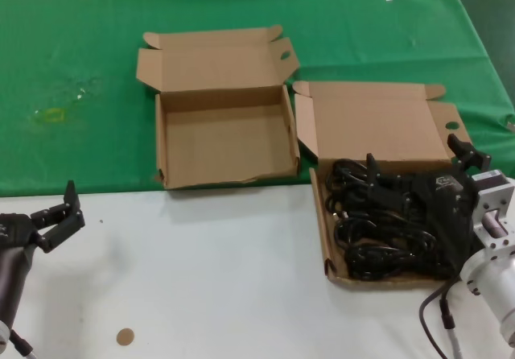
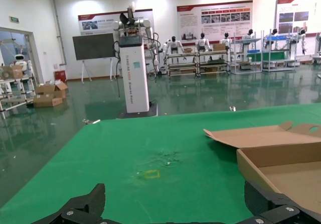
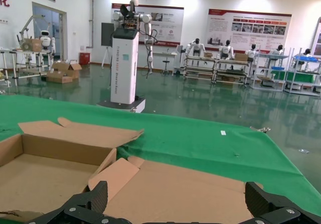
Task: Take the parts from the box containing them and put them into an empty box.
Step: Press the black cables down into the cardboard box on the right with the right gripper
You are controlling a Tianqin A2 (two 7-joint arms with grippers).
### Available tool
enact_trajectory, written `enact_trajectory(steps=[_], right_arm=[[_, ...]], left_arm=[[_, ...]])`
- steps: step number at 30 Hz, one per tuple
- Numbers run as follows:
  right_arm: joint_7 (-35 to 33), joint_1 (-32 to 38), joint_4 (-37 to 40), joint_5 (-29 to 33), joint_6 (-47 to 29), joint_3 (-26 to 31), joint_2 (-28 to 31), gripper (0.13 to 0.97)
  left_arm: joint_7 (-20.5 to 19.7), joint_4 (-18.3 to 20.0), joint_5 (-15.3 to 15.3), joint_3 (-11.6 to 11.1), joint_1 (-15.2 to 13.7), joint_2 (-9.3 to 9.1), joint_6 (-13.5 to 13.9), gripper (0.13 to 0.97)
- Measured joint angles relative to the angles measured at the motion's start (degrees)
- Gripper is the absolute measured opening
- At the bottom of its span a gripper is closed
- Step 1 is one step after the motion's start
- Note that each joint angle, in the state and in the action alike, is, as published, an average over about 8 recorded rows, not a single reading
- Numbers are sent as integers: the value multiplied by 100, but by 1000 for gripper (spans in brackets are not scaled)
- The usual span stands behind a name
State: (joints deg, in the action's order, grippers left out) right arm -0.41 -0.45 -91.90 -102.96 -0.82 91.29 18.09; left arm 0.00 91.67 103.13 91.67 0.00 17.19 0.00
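Parts (image 1: 378, 230): black cord bundles packed in the full box (image 1: 322, 230), long axis of the pile running from the hinged lid toward the low front wall. Individual bundle headings hard to make out. My right gripper (image 1: 414, 156) hovers over the full box with fingers spread wide, hiding the pile's right side. Empty box (image 1: 225, 142) sits just left of the full box, on the green cloth (image 1: 80, 69). My left gripper (image 1: 64, 214), fingers open, is parked over the white worktop (image 1: 201, 278), well left of the full box.
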Motion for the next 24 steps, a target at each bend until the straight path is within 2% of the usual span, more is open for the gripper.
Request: enact_trajectory(steps=[24], right_arm=[[0,0,0,0,0,0,0,966]], left_arm=[[0,0,0,0,0,0,0,966]])
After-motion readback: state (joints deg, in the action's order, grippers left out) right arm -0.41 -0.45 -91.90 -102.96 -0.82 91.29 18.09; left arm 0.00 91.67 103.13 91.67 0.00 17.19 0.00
